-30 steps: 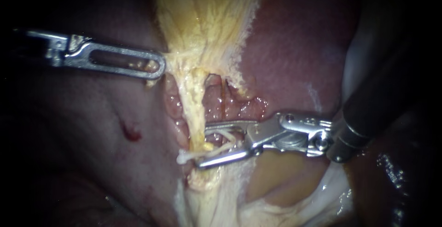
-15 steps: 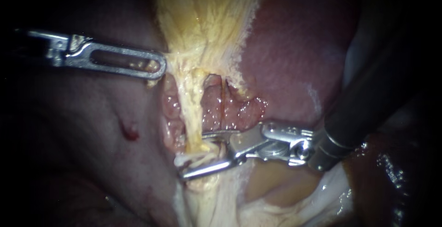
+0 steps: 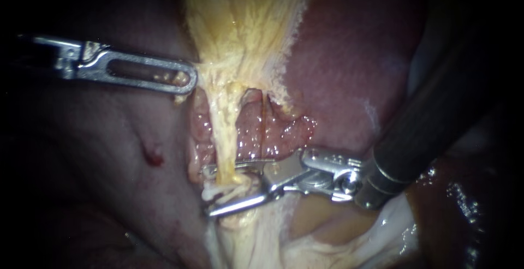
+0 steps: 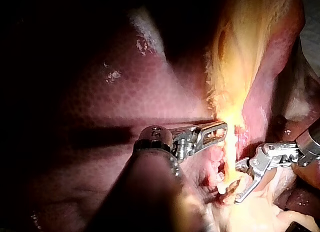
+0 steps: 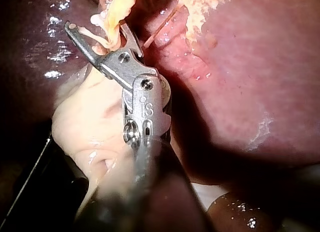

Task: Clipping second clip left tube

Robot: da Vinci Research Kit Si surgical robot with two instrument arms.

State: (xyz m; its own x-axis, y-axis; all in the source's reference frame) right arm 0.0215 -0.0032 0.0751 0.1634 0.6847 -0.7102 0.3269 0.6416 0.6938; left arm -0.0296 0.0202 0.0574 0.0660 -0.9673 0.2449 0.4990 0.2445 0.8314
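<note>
The left tube [image 3: 226, 132] is a yellow strand running down from the gallbladder [image 3: 245, 18]. My left instrument [image 3: 188, 81] is shut on the gallbladder's lower edge and holds it taut. My right instrument [image 3: 208, 190] comes in from the upper right, its jaws open and straddling the tube's lower end. A white clip [image 3: 217, 193] lies across the tube between those jaws. In the right wrist view the open jaws [image 5: 97, 29] frame the tube [image 5: 117, 11]. The left wrist view shows my left instrument [image 4: 222, 129] beside the tube, with my right instrument [image 4: 239, 186] past it.
Dark red liver [image 3: 349, 67] lies behind and right of the tubes. A thinner right tube [image 3: 265, 119] runs beside the left one. A small red spot [image 3: 154, 157] marks the tissue at left. Pale glistening tissue [image 3: 327, 214] lies under the right instrument's shaft.
My right instrument has slid left, so its open jaws now reach past the left tube. The left instrument has stayed put, but the clip has moved with the right one's jaws.
</note>
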